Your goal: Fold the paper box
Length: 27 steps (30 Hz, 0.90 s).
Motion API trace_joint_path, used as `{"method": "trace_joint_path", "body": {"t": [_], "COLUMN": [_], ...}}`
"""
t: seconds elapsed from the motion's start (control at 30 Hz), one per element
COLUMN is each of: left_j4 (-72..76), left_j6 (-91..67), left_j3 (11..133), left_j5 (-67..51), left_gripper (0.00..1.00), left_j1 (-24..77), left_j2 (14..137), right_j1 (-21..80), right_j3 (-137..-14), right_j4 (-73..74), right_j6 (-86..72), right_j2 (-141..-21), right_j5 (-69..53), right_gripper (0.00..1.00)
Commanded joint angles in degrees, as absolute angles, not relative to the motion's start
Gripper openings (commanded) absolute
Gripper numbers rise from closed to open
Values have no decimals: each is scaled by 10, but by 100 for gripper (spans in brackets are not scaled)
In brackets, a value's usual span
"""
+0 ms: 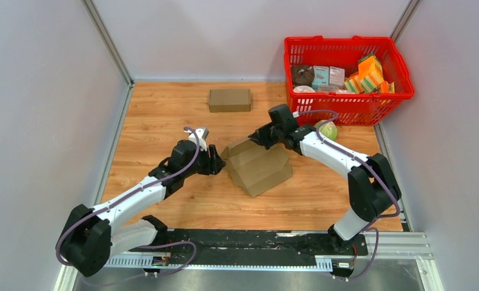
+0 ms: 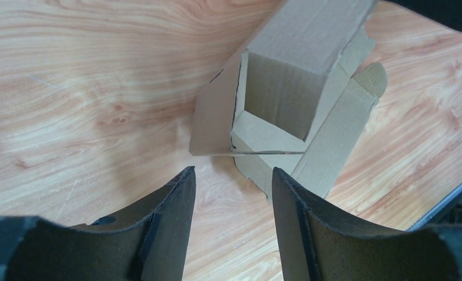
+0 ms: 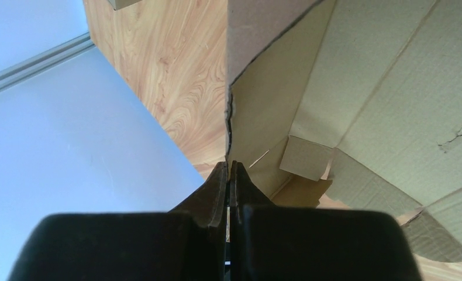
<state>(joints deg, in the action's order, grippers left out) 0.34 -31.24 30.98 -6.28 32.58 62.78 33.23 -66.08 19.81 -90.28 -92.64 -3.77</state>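
Cardboard lay half-formed on the wooden surface point(image 1: 158, 115) — the paper box point(image 1: 262, 168) sat between the two arms. The left pincer point(image 2: 233, 175) stood wide and held nothing; the box's open end, one side flap swung out, was just ahead of its fingertips, apart from them. The right pincer point(image 3: 229, 168) was pressed closed, and the thin edge of an upright box panel ran into its tips — it seemed to pinch that panel. Beyond it stood a red basket point(image 1: 352, 109); a closed box point(image 1: 229, 100) lay well ahead of the left pincer.
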Motion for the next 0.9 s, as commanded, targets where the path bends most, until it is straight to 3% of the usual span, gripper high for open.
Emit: {"method": "trace_joint_path", "body": {"t": [0.0,0.4,0.87], "left_j4": [68,118,145], "left_j6": [-285,-210,-204], "left_j3": [295,315,356], "left_j5": [-45,-55,25], "left_gripper": [60,60,43], "left_j1": [326,344,410], "left_j2": [586,678,759], "right_j1": [331,332,339], "right_j3": [-650,-641,-585], "right_j4": [167,147,80], "right_j6": [-853,-827,-781], "right_j2": [-931,-958,-942], "right_j5": [-11,-4,19], "right_gripper": [0,0,0]}}
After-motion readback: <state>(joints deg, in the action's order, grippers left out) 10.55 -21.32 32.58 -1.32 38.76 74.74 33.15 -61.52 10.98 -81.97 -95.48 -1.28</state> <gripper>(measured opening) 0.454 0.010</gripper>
